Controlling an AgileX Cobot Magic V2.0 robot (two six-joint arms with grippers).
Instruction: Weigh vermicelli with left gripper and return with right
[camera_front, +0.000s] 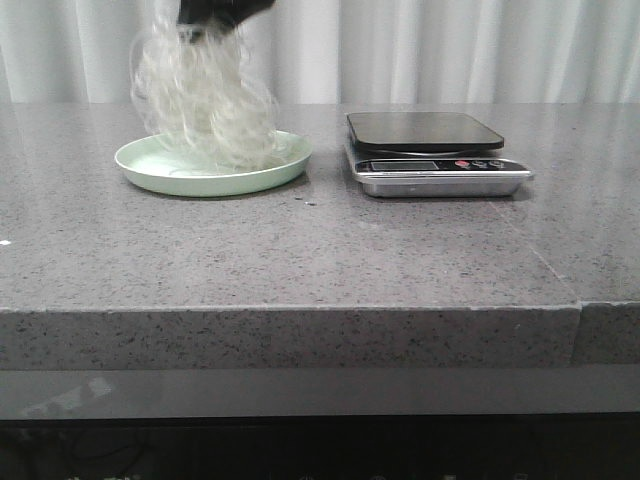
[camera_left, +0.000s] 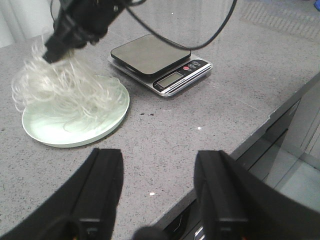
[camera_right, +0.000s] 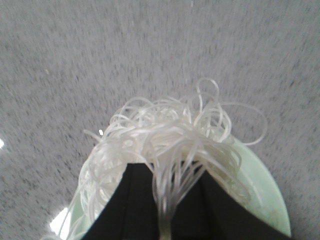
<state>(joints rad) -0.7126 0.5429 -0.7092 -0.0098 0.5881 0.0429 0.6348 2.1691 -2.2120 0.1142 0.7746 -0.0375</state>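
The vermicelli (camera_front: 205, 100) hangs as a loose whitish bundle over the pale green plate (camera_front: 290, 162), and its lowest strands reach down to the plate. My right gripper (camera_front: 215, 20) is shut on the top of the bundle, at the upper edge of the front view. In the right wrist view the strands (camera_right: 170, 135) are pinched between the two black fingers of that gripper (camera_right: 167, 172), with the plate (camera_right: 265, 190) below. My left gripper (camera_left: 160, 155) is open and empty over the table's front edge. From there I see the vermicelli (camera_left: 65, 92), the plate (camera_left: 114, 117) and the right gripper (camera_left: 52, 54).
A steel kitchen scale (camera_front: 425, 130) with a dark platform stands right of the plate, nothing on it; it also shows in the left wrist view (camera_left: 150, 52). The grey stone table's (camera_front: 320, 250) front edge lies under the left gripper. A cable (camera_left: 200, 42) hangs from the right arm.
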